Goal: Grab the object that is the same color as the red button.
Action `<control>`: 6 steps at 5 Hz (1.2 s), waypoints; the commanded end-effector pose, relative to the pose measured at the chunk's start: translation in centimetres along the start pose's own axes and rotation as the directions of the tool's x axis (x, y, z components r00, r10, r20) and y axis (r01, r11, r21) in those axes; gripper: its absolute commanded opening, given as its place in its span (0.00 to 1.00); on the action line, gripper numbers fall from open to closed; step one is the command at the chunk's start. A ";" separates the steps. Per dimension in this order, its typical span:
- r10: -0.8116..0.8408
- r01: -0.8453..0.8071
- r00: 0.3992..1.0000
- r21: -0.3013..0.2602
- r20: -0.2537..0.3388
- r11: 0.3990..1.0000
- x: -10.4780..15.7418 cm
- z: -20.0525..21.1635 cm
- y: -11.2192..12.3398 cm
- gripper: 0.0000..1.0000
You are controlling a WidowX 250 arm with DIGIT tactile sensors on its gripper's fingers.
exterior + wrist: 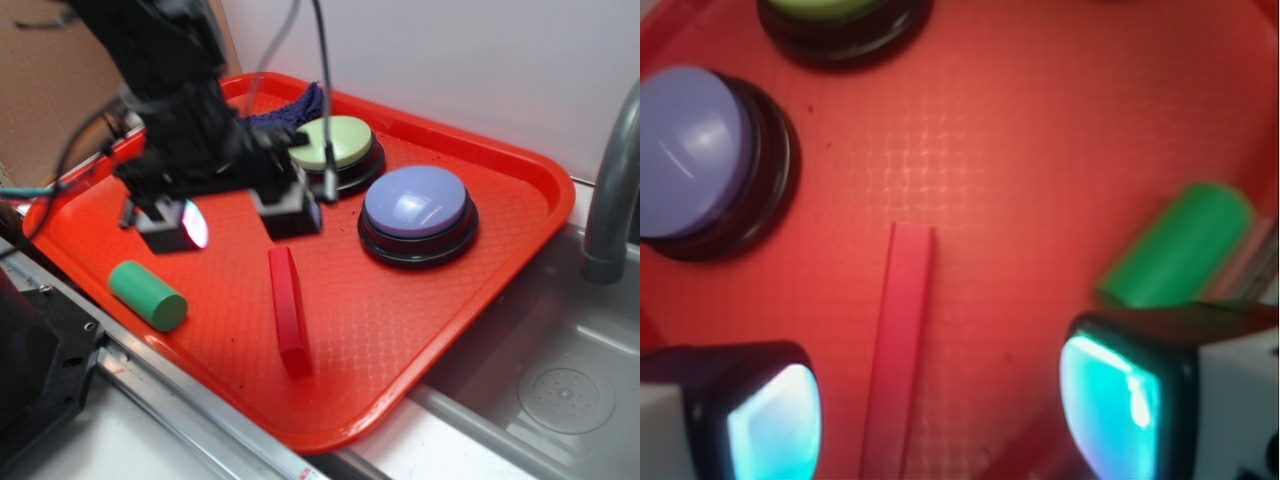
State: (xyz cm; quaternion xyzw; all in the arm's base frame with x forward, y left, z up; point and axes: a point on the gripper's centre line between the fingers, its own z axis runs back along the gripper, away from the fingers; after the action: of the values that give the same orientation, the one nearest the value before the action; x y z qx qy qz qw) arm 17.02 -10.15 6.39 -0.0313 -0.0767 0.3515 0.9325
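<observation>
Red block (289,309) lies free mid-tray (480,270), bare floor all round, under the wide-spread, empty gripper (235,222); no writing legible.

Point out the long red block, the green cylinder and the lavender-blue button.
Long slim red rectangular block (289,308): exterior view, middle of its top face.
Green cylinder (146,294): exterior view, middle of its curved side.
Lavender-blue domed button (415,202): exterior view, centre of the dome.

block (289,310) on tray (480,260), beside cylinder (147,295)
</observation>
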 end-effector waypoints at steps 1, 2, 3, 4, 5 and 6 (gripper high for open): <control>-0.002 0.002 1.000 0.009 -0.008 1.000 1.0 -3.7 -1.8 1.00; 0.002 -0.002 1.000 0.035 -0.007 0.999 1.1 -5.0 -1.8 1.00; 0.013 -0.013 1.000 0.046 0.013 0.999 0.9 -5.5 -1.8 0.89; 0.032 -0.033 0.999 0.035 0.031 0.999 1.0 -5.2 -1.7 0.00; -0.061 0.060 0.998 0.015 0.035 0.998 1.6 -3.7 -1.6 0.00; -0.254 0.254 0.967 0.084 -0.013 0.963 3.0 -0.7 -1.7 0.00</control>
State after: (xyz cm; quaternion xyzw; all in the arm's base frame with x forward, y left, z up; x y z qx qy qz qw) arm 19.18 -9.27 4.89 0.0372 -0.0453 0.2305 0.9713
